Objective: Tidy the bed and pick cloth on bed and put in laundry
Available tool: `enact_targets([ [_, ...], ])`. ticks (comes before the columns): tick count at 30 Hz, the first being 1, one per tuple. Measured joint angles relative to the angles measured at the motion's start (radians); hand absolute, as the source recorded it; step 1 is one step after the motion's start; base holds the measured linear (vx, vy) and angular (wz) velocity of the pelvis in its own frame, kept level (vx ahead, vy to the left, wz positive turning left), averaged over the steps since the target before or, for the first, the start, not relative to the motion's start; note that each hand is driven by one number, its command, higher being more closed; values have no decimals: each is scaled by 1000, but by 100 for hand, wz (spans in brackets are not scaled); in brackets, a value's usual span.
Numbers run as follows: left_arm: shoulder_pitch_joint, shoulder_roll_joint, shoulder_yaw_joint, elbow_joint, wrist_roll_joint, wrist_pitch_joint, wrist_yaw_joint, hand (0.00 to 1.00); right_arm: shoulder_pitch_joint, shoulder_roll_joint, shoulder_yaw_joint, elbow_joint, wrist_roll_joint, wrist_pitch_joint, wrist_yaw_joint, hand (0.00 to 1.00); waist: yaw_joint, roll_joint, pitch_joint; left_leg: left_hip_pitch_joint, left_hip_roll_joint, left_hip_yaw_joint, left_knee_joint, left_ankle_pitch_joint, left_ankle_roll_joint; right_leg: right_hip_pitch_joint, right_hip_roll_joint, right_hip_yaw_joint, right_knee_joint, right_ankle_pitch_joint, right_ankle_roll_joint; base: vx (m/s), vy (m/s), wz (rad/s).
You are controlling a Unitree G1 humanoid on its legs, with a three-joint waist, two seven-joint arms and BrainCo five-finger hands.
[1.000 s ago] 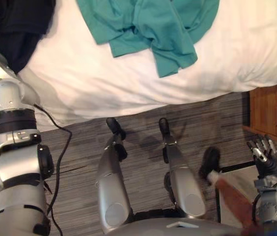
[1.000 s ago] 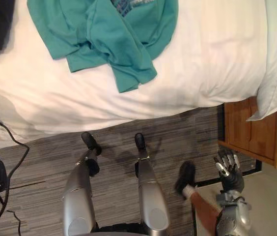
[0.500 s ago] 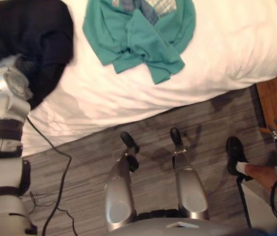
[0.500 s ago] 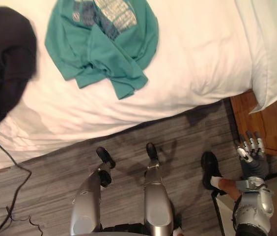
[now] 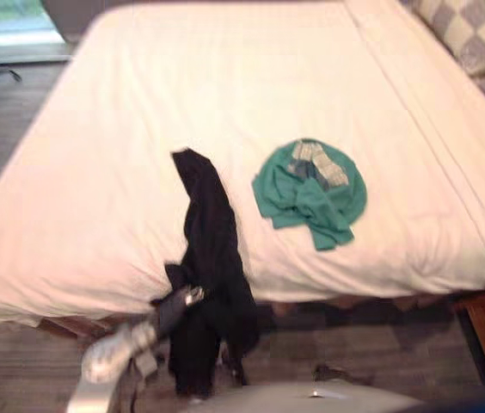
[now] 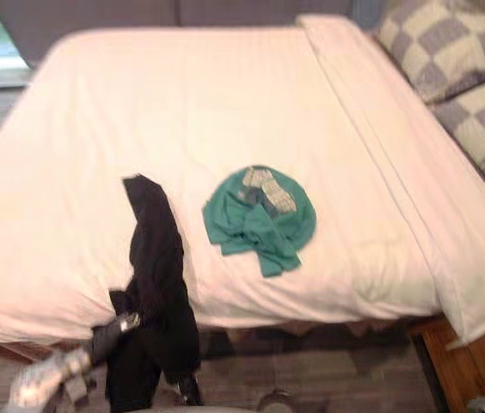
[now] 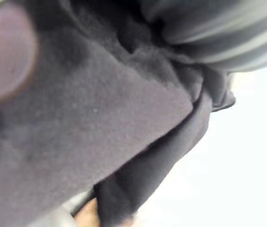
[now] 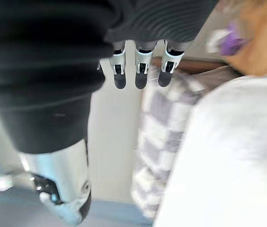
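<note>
Drawing the black cloth off the near edge of the bed looks to be the step in hand. The left hand sits buried in the cloth's hanging folds below the mattress edge; it is clamped on the fabric. A good pull should gather the tail lying up on the sheet, so nothing drags. The right hand has its fingers straight, side by side, holding nothing. Farther in, the teal cloth lies bunched mid-bed, well apart. Checked pillows sit at the far corner.
</note>
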Motion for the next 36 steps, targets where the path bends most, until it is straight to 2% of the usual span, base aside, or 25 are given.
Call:
enact_targets([
  [2,26,-86,57,175,-68,8,7,100,-55,-1,2,-74,-58,-18,11,0,26,-13,-25,9,-13,-21,-2,8,-6,28,-13,-23,-15,-32,14,8,-74,19],
  [4,17,-129,106,301,-94,4,35,100,-115,-8,11,-88,-70,-20,35,0,26,-25,-33,13,-22,-29,-11,20,-10,42,-21,-43,-24,-51,28,-16,-101,24],
  [6,-20,-187,209,495,-128,-49,90,100,-204,-33,63,-83,-129,-19,56,0,28,-32,-42,23,-31,-52,-53,54,-16,41,-13,-51,-29,-79,16,-35,-110,24],
  [7,-54,-194,256,614,-137,-79,134,100,-251,-57,130,-64,-171,-6,65,0,28,-29,-43,55,-34,-65,-106,91,-20,42,-5,-58,-25,-84,7,-12,-101,13],
  [8,-68,-192,268,675,-139,-88,158,100,-276,-76,167,-43,-196,7,68,0,25,-27,-44,73,-36,-72,-137,109,-21,44,1,-59,-22,-85,5,5,-96,12],
  [9,-94,-187,283,776,-140,-95,209,100,-319,-109,247,4,-238,39,71,0,24,-29,-45,79,-34,-88,-156,131,-21,47,8,-68,-18,-87,1,6,-70,18],
  [10,-104,-189,285,833,-153,-98,265,100,-355,-133,326,45,-280,74,72,0,25,-34,-44,76,-32,-101,-156,134,-24,49,12,-74,-16,-87,1,8,-56,22],
  [12,-104,-191,277,873,-161,-92,322,100,-395,-147,443,84,-326,123,71,0,34,-39,-41,76,-31,-115,-156,135,-24,58,14,-82,-19,-87,0,32,-29,22],
  [13,-104,-191,254,882,-167,-90,360,100,-413,-146,522,104,-352,157,63,0,46,-40,-39,74,-33,-125,-156,135,-24,66,15,-98,-22,-87,0,45,-25,25],
  [14,-105,-191,244,881,-169,-91,374,100,-422,-145,558,116,-369,175,59,0,50,-46,-33,74,-34,-135,-156,136,-24,72,15,-105,-25,-87,0,36,-17,37],
  [16,-116,-189,235,874,-175,-95,410,100,-479,-142,681,175,-419,245,32,0,58,-54,-20,55,-37,-168,-156,142,-24,76,17,-130,-28,-87,-1,14,-12,46],
  [18,-149,-176,199,849,-192,-99,426,100,-589,-142,770,229,-455,305,-13,0,72,-52,38,38,-34,-186,-155,156,-22,71,23,-141,-31,-82,-9,-43,-17,31],
  [21,-178,-158,182,776,-224,-109,424,100,-750,-142,822,274,-460,367,-62,0,98,-56,111,-24,-9,-192,-150,181,-21,10,52,-127,-30,-54,-47,-68,-7,12],
  [23,-219,-119,180,723,-248,-114,422,100,-913,-143,829,328,-460,395,-95,0,111,-60,193,-69,17,-198,-149,200,-18,-30,82,-101,-31,-12,-68,-81,16,6],
  [24,-223,-114,180,716,-249,-115,421,100,-929,-144,829,334,-460,398,-97,0,112,-60,201,-74,19,-199,-149,202,-18,-34,84,-99,-31,-7,-69,-76,28,13],
  [28,-294,-67,189,675,-282,-148,415,100,-1084,-185,874,391,-484,410,-124,0,137,-68,309,-115,26,-212,-144,212,-10,-71,95,-70,-30,29,-67,-48,52,7],
  [30,-315,-53,209,674,-284,-173,412,100,-1136,-185,889,417,-528,419,-147,0,140,-81,331,-164,34,-218,-115,207,-5,-107,101,-63,-30,46,-67,-38,40,8],
  [32,-344,-43,227,675,-280,-184,415,100,-1188,-198,905,451,-568,442,-178,0,157,-82,369,-187,47,-218,-98,205,-2,-126,113,-51,-30,69,-68,-49,25,-3],
  [34,-364,-36,231,677,-269,-218,422,100,-1223,-242,917,497,-654,476,-210,0,168,-87,393,-216,56,-228,-94,207,0,-148,118,-46,-30,80,-71,-49,-7,11],
  [36,-364,-37,226,677,-260,-230,425,100,-1227,-296,930,505,-714,502,-235,0,170,-87,396,-241,55,-236,-86,208,2,-172,119,-46,-29,85,-70,-24,17,8],
])
